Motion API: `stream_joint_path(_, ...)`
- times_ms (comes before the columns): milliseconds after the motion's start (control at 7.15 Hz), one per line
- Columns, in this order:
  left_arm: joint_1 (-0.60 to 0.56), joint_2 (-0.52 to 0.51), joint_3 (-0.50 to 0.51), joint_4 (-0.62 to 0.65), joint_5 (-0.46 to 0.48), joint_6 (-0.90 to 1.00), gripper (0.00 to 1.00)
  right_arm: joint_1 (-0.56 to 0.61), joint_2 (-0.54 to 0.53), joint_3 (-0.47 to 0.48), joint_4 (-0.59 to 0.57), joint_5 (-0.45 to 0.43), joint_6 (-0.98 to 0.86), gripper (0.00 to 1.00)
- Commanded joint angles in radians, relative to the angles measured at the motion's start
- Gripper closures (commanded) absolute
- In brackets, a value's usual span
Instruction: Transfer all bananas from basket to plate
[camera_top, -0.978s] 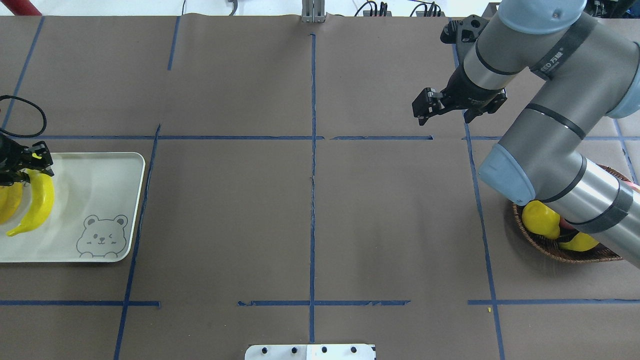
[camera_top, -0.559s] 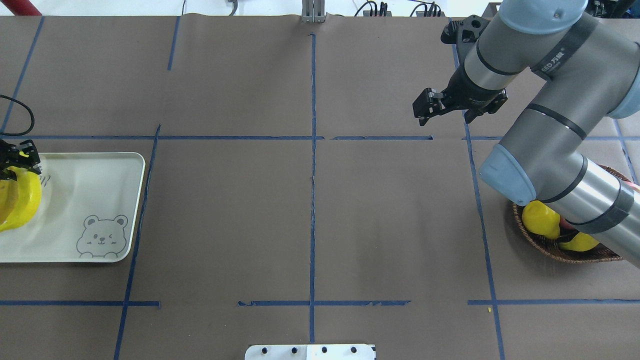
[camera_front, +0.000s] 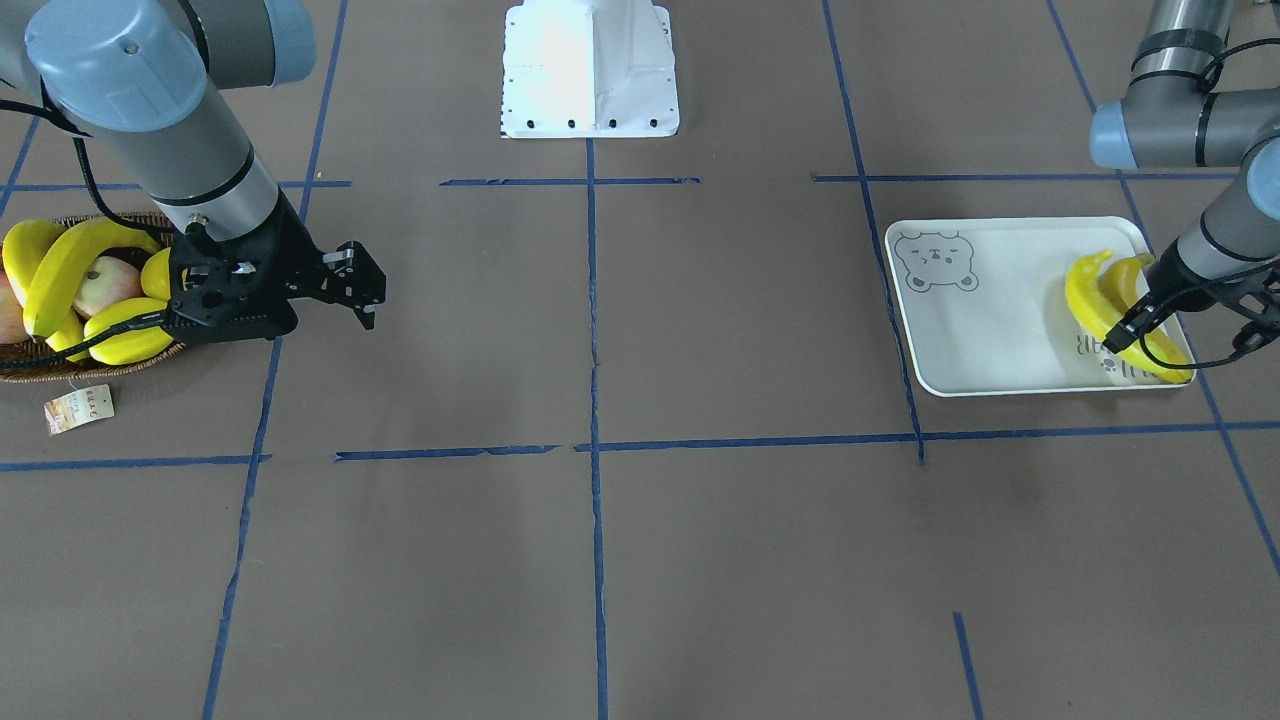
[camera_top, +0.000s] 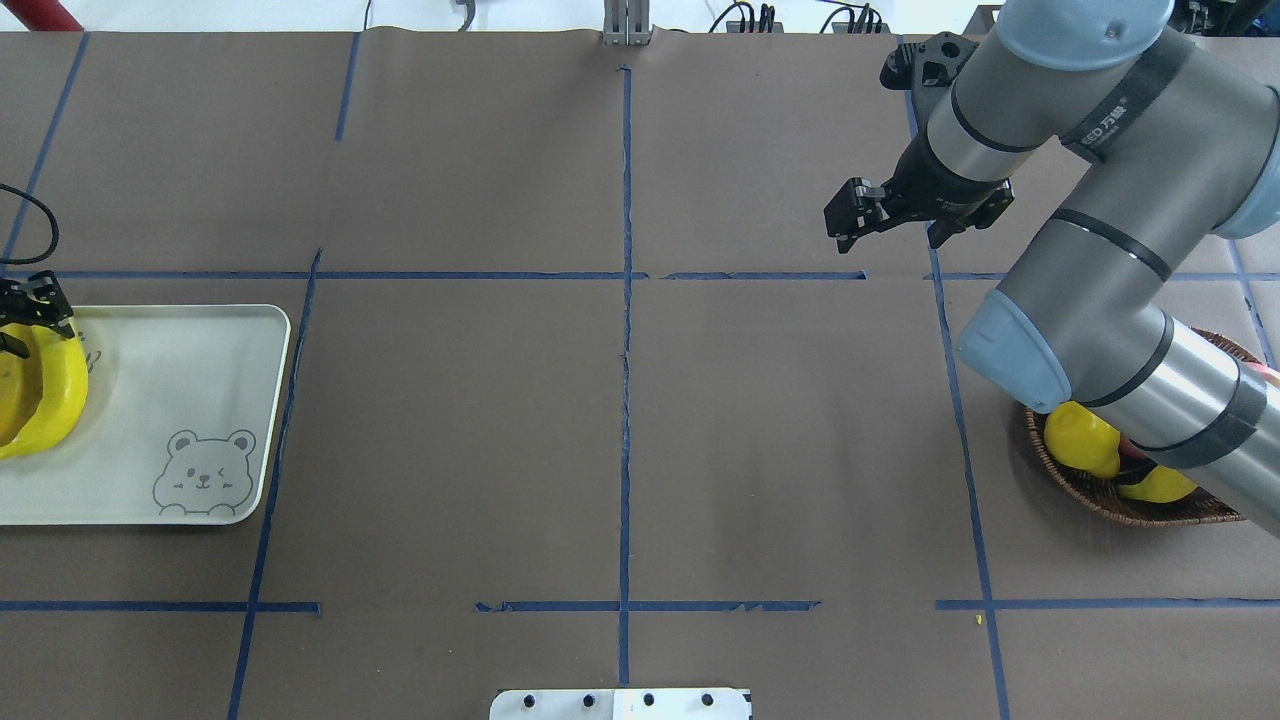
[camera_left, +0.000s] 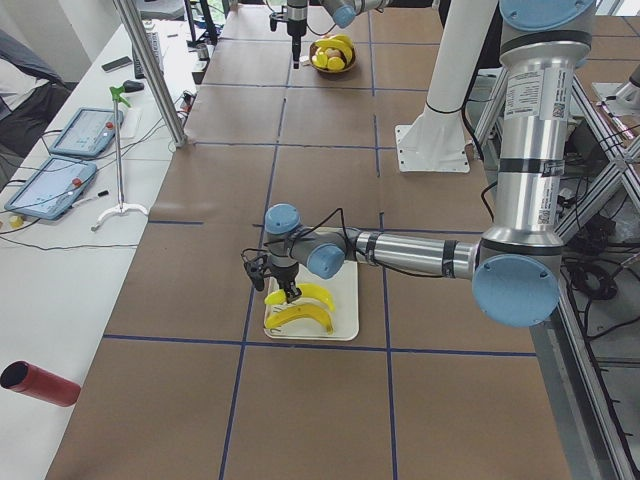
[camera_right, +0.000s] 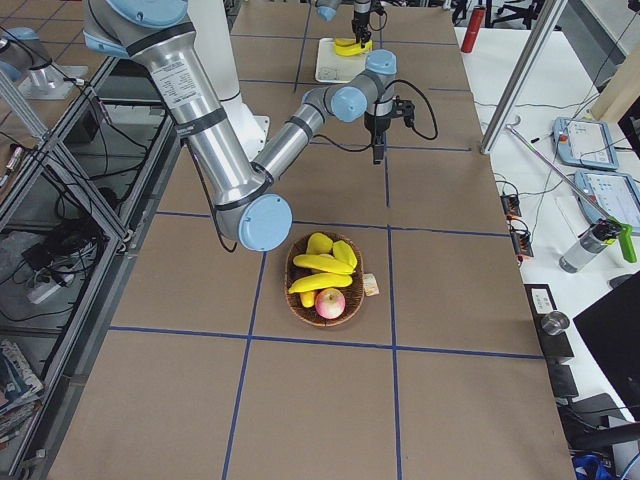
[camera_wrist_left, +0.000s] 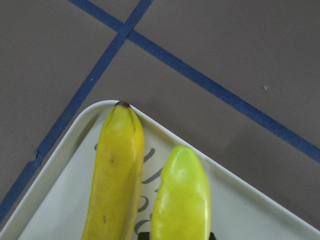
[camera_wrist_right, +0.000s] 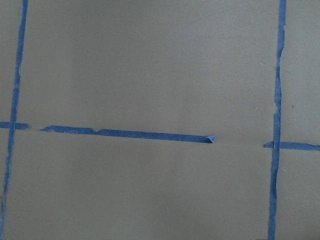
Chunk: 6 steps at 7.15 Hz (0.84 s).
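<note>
Bananas (camera_front: 1083, 296), 2 on plate (camera_front: 1000, 320), left end effector (camera_front: 1126, 340) gripping 1, right end effector (camera_front: 364, 298) wide

The table (camera_top: 450, 420) is covered in brown paper and crossed by blue tape lines (camera_top: 626, 400) that form a grid. A red-and-yellow apple (camera_right: 330, 302) lies near one end of the table. Along the table's far long edge stands a white side table (camera_left: 40, 300) with two tablets (camera_left: 88, 132) on it. A red tube (camera_left: 30, 383) lies there too. A metal pole (camera_left: 150, 70) rises between the two tables. A bottle (camera_right: 578, 250) with a black lid stands beside the table.
</note>
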Motion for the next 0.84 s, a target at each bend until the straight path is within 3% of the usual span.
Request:
stream_joint_path(0,-0.052,-0.001,-0.006,0.003,-0.012,0.111,0.00,0.001,0.000,0.000,0.000,0.000,0.001,0.00)
stream_joint_path(140,-0.063,-0.002,-0.022,0.012,-0.016,0.127,0.00,0.007,-0.002,0.006,-0.003,0.002,-0.001,0.00)
stream_joint_path(419,-0.107,-0.002,-0.099,0.014,-0.149,0.191,0.00,0.041,-0.067,0.070,-0.081,0.002,-0.069,0.00)
stream_joint_path(699,-0.115,-0.001,-0.185,0.029,-0.171,0.227,0.00,0.052,-0.284,0.212,-0.101,-0.053,-0.220,0.00)
